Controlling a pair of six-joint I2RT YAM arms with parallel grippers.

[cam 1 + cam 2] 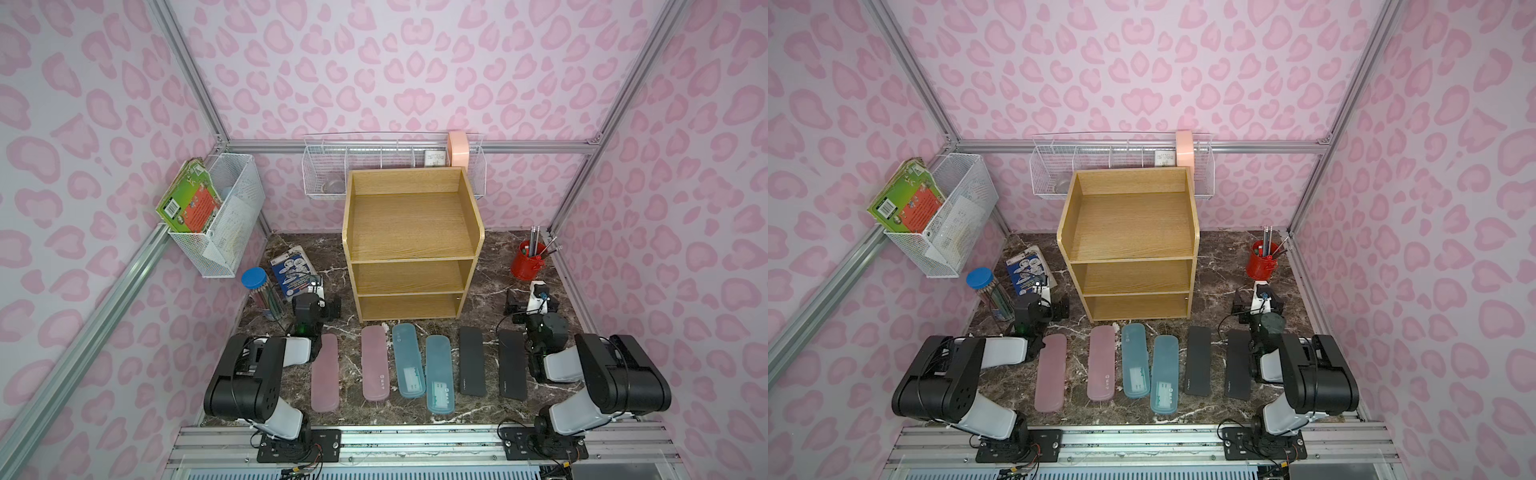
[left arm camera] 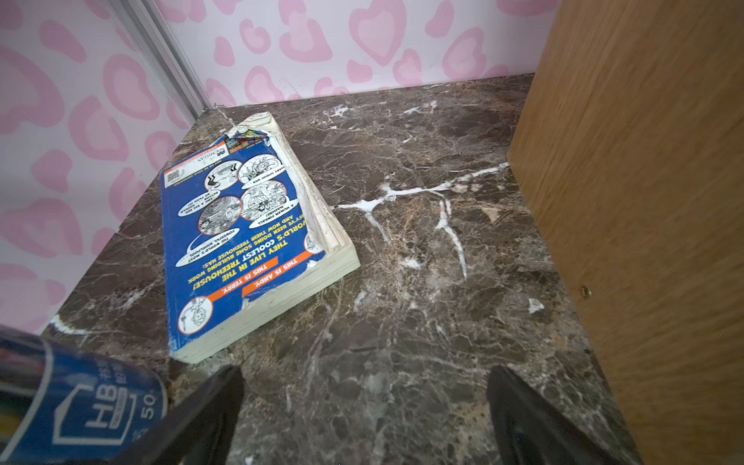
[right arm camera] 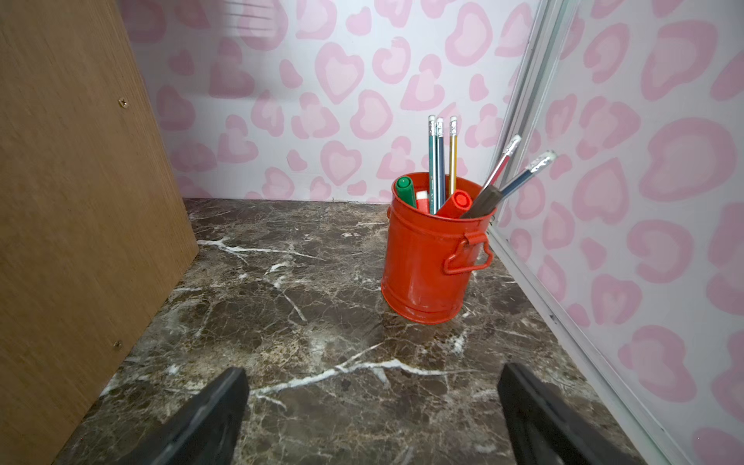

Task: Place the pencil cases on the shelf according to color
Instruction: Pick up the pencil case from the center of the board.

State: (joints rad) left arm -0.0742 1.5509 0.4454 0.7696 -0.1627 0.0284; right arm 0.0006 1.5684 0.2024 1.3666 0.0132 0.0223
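Observation:
Six pencil cases lie in a row on the marble table in front of the shelf (image 1: pixel 409 232), seen in both top views. From left to right they are two pink (image 1: pixel 325 372) (image 1: pixel 375 362), two teal-blue (image 1: pixel 408 360) (image 1: pixel 439 375) and two black (image 1: pixel 472 360) (image 1: pixel 512 365). All three tiers of the oak shelf (image 1: pixel 1131 226) are bare. My left gripper (image 2: pixel 364 372) hovers left of the shelf, open and holding nothing. My right gripper (image 3: pixel 374 370) hovers right of the shelf, also open with nothing between its fingers. No case shows in either wrist view.
A blue book (image 2: pixel 245 241) and a clear pencil tube with a blue lid (image 1: pixel 259 291) sit by the left gripper. A red bucket of pencils (image 3: pixel 430 257) stands in the back right corner. White wire baskets (image 1: pixel 224 216) (image 1: pixel 386 166) hang on the walls.

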